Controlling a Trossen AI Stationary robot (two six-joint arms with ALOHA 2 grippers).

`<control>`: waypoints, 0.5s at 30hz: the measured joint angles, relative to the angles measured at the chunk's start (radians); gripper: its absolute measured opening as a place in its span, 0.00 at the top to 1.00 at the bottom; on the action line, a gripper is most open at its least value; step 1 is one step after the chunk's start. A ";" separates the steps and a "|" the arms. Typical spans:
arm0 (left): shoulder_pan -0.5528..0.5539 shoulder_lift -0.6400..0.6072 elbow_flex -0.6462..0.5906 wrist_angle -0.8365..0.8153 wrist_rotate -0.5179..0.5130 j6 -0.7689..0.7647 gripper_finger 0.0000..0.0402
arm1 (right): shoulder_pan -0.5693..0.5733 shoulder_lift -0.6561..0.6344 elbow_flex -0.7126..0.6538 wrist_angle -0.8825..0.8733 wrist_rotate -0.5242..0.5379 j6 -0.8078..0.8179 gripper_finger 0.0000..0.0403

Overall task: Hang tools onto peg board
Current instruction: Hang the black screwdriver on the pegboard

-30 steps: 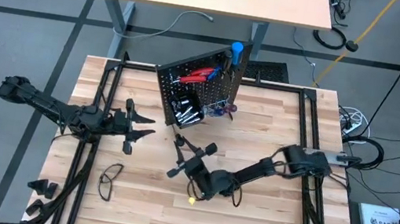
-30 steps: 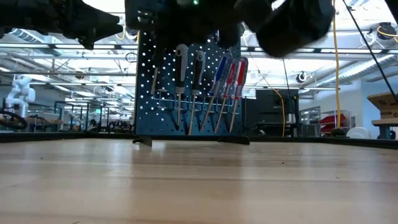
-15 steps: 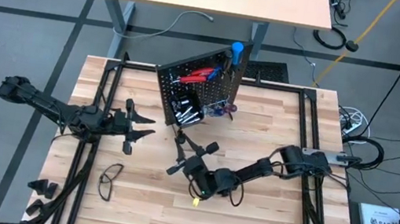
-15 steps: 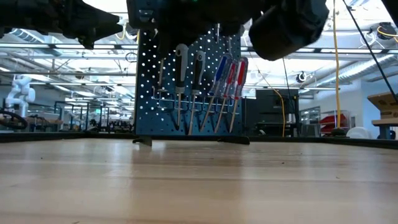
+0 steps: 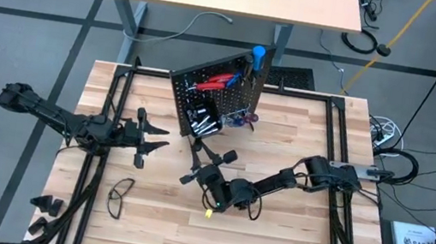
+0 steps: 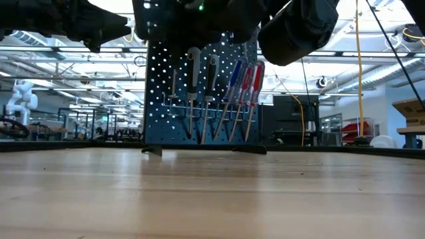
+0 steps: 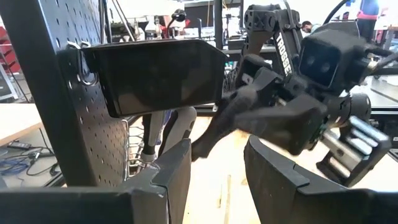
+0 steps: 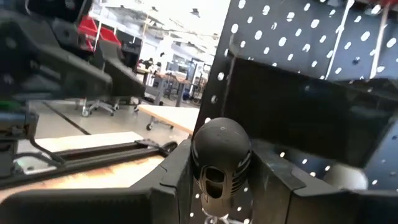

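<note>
Black perforated peg board (image 5: 217, 96) upright on wooden desk (image 5: 270, 234), red-handled pliers (image 5: 217, 81) hung, right gripper (image 8: 214, 177) clamped on black-handled screwdriver (image 8: 221, 158), left gripper (image 5: 155, 137) fingers apart, empty.

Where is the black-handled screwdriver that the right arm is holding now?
In the right wrist view, the black-handled screwdriver sits between the right gripper's fingers, close in front of the peg board and its black bin.

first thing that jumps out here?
The black peg board standing at the table's far middle, with red, blue and black-handled screwdrivers hung in a row. Just in front of it, the right gripper holds a black-handled screwdriver between its fingers, near the board's small black bin.
</note>
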 joint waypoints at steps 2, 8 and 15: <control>0.000 0.000 0.000 0.000 0.000 0.000 0.62 | -0.007 0.000 0.000 -0.047 0.000 0.042 0.73; 0.000 0.000 0.000 0.000 0.000 0.000 0.62 | -0.015 0.000 0.000 -0.104 0.037 0.119 0.73; 0.000 0.000 0.000 0.000 0.000 0.002 0.62 | -0.018 0.000 0.036 -0.072 0.148 0.052 0.73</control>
